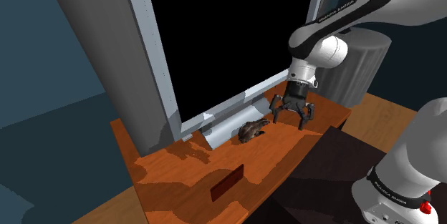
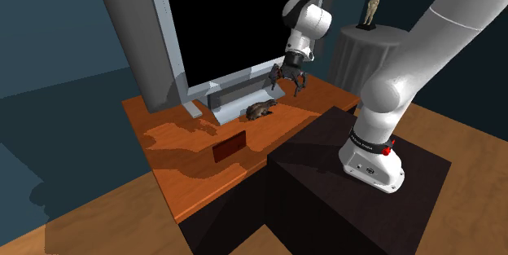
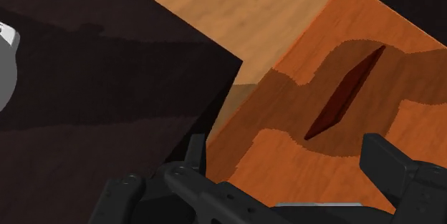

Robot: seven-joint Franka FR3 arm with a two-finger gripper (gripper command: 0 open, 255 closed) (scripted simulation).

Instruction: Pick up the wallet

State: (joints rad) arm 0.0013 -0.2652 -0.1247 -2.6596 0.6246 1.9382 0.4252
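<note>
Here the spread fingers (image 3: pixel 387 164) hang well apart from the reddish-brown wallet (image 3: pixel 344 94).

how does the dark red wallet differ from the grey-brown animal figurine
The dark red wallet is a thin rectangle standing on edge; the grey-brown animal figurine is lumpy and crouched. The wallet stands apart; the figurine sits by the screen's base, near the open gripper. Both rest on the orange wooden table.

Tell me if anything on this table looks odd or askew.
The dark red wallet stands upright on its long edge on the orange table, rather than lying flat. Nothing looks spilled or damaged.
</note>
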